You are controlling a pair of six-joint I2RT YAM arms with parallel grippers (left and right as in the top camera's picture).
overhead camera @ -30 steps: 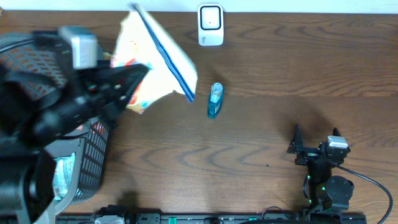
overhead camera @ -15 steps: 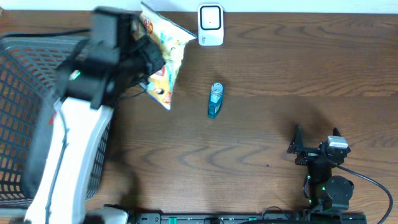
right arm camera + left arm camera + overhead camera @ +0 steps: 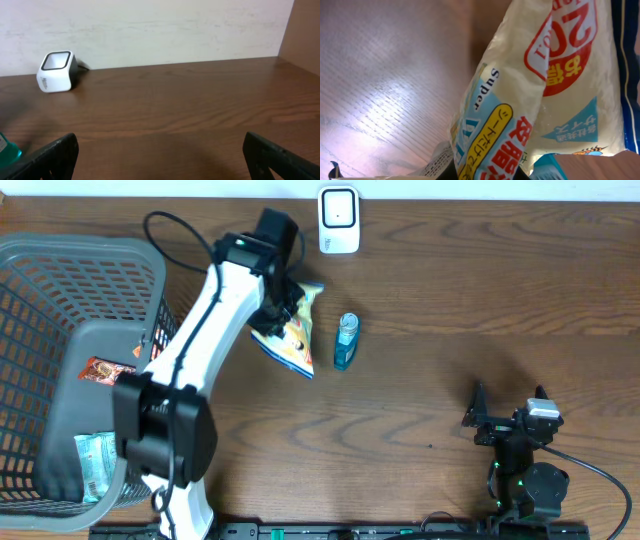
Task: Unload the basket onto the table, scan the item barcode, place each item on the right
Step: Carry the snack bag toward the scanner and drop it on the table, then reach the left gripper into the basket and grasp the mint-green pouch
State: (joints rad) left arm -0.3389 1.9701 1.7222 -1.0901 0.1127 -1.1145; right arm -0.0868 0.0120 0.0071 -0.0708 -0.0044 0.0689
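**Me:** Jaws first. My left gripper point(image 3: 280, 315) is clamped all the way down on the snack bag point(image 3: 298, 340), pinching it near the middle of one side. My right gripper point(image 3: 508, 415) has its jaws spread wide with nothing between them.

**Colleague:** Where is the bag, exactly?

**Me:** Over the wooden table point(image 3: 450, 290), toward the far side. It sits just left of the blue bottle point(image 3: 345, 342) and nearer to me than the white scanner point(image 3: 339, 220), which stands at the table's far edge. The bag and the scanner are apart, not touching. I cannot tell whether the bag's lower corner rests on the wood or hangs above it.

**Colleague:** What does your left wrist see?

**Me:** The bag, filling about half the view point(image 3: 535, 100). It is cream-coloured with a red roundel, a yellow label with Japanese print and a blue strip down one edge. Bare wood shows to one side of it. I see no barcode on this face.

**Colleague:** And the right side?

**Me:** My right arm is at the near right of the table, well apart from everything else. Its wrist camera looks across open wood to the scanner point(image 3: 56, 72) by the wall, with the bottle point(image 3: 7, 150) just at the frame's left edge.

**Colleague:** Anything else on the table?

**Me:** A grey mesh basket point(image 3: 70, 290) at far left, holding a red packet point(image 3: 100, 370) and a greenish packet point(image 3: 95, 460).
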